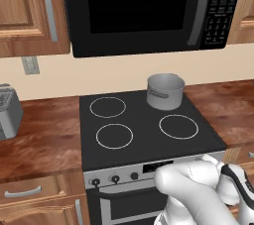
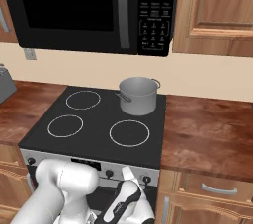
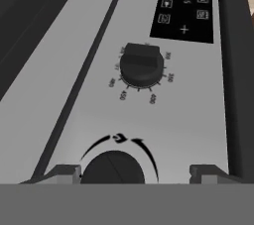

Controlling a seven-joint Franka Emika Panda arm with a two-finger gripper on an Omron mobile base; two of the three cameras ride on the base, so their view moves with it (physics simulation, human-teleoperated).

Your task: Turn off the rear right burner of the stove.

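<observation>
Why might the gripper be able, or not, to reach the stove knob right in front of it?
Probably yes: the gripper fingertips stand either side of the knob on the stove, nothing between.

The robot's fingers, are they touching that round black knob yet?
Cannot tell. In the hand view the two fingertips stand on either side of the near knob; the left one looks right against its edge, the right one stands off, but the contact line is cut off.

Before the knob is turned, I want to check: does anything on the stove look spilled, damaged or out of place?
Nothing stands out. The pot stands upright on the stove's rear right ring, and the glass top looks clean and unbroken.
</observation>
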